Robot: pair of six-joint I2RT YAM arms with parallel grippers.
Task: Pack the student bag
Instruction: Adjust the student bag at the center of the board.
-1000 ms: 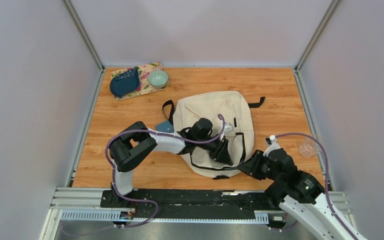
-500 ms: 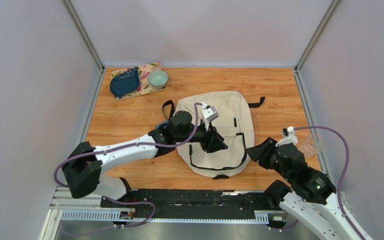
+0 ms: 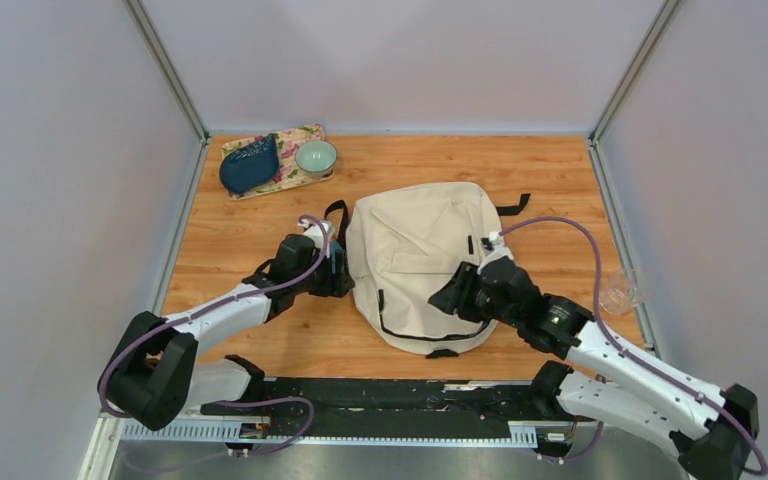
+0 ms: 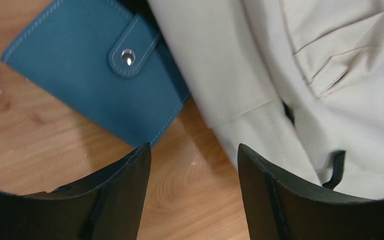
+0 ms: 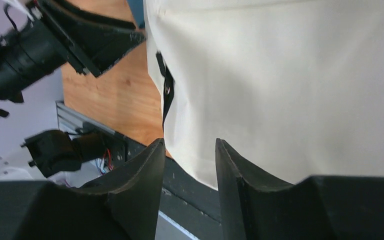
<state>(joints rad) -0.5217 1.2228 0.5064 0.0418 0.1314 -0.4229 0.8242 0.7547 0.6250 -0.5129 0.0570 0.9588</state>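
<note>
The student bag (image 3: 422,250) is a cream backpack with black straps, lying flat mid-table. It fills the right of the left wrist view (image 4: 320,65) and most of the right wrist view (image 5: 290,85). A blue snap wallet (image 4: 90,75) lies on the wood, partly tucked under the bag's left edge. My left gripper (image 3: 340,272) is open and empty, hovering low over the wood between wallet and bag (image 4: 192,152). My right gripper (image 3: 448,297) is open and empty over the bag's lower front, near the black zipper (image 5: 189,146).
A floral tray (image 3: 298,135) at the back left holds a dark blue pouch (image 3: 250,166) and a green bowl (image 3: 316,156). A clear cup (image 3: 618,293) stands at the right edge. Grey walls close three sides. A black rail (image 3: 380,395) runs along the near edge.
My left gripper has pulled back off the bag's front to its left edge by the wallet. My right gripper has moved left from beside the bag onto its lower front.
</note>
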